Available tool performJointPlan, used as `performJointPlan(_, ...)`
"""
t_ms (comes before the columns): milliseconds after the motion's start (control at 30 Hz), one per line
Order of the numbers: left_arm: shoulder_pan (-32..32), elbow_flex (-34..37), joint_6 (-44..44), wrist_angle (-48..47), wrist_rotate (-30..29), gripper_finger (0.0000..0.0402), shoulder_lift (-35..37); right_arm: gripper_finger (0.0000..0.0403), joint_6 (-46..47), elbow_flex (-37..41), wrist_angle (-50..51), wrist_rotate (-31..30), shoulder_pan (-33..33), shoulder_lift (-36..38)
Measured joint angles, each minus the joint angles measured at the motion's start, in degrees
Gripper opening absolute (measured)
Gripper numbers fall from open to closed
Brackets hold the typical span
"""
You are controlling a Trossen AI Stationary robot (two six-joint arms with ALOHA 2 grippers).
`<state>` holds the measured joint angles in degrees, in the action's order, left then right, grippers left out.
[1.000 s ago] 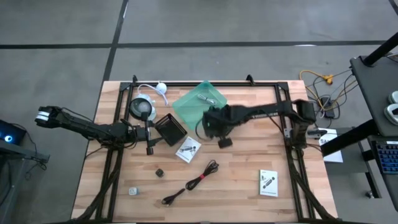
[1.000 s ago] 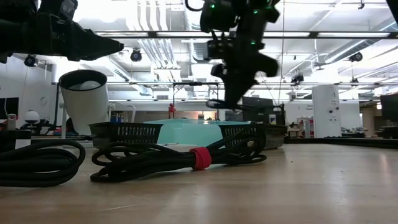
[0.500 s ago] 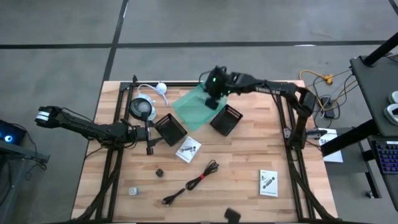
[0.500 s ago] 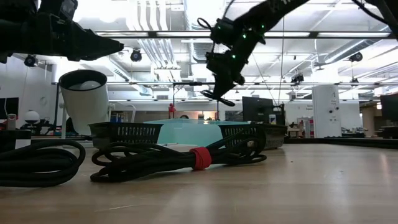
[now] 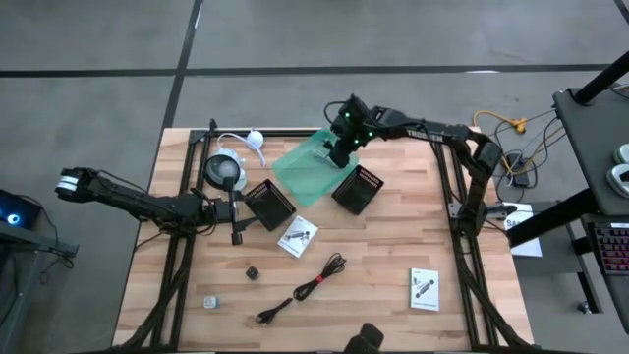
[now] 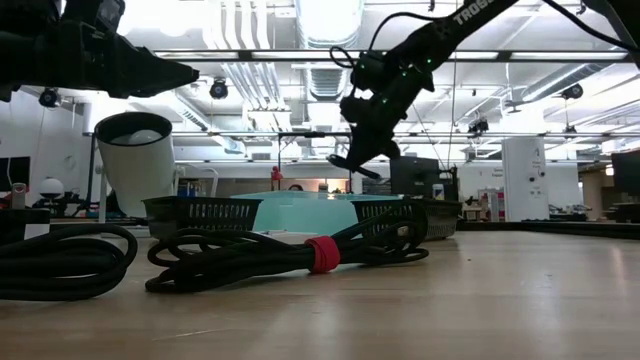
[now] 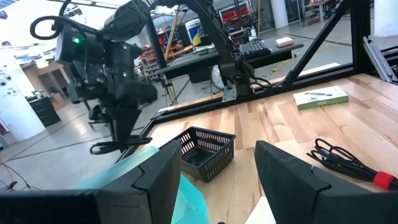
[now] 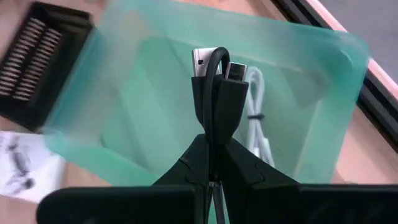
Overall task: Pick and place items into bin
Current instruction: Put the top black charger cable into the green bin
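Note:
My right gripper [image 5: 340,152] hangs above the translucent green bin [image 5: 310,169], shut on a short black looped cable [image 8: 214,81] with a silvery plug [image 8: 204,58]. In the low view this gripper [image 6: 355,160] is well above the bin [image 6: 300,210]. A white cable [image 8: 258,106] lies inside the bin. On the table lie the black cable with a red tie [image 5: 305,288], two white printed packets [image 5: 298,236] [image 5: 424,288], a tiny black cube [image 5: 252,272] and a tiny pale piece [image 5: 209,303]. My left gripper [image 5: 236,224] waits open at the table's left. My right gripper pinches the short black cable between its two fingers, low on the loop [image 8: 212,127], just below the plugs. The fingers point down at the bin from above. The cable is lifted clear, its loop and plugs reaching out past the fingertips over the bin.
Two black mesh baskets [image 5: 267,205] [image 5: 356,189] stand beside the bin, one on each side. A white cup-like thing [image 5: 226,172] and a white cord [image 5: 246,141] sit at the far left. A black frame [image 5: 295,131] borders the table. Bare wood shows on the near right.
My right gripper has risen from the middle of the table and swung toward the far edge, carrying the short black cable with it until it hangs over the green bin. It has stayed shut. In the last half second it has only shifted a little.

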<state>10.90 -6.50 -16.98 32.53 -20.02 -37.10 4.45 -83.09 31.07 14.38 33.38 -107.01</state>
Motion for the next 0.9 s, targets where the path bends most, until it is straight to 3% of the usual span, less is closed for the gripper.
performJointPlan(100,0.00,0.00,-0.02,0.00,0.01,0.0189,0.00,0.0013,0.04,0.09,-0.18,-3.91,0.00,-0.01)
performJointPlan(500,0.00,0.00,-0.47,0.00,0.01,0.0189,0.00,0.0017,-1.63,0.15,-1.42,-4.32,-0.13,-0.01)
performJointPlan(900,0.00,0.00,-0.45,0.00,0.01,0.0189,0.00,0.0114,-1.84,0.15,-2.97,-4.03,-0.57,-0.01)
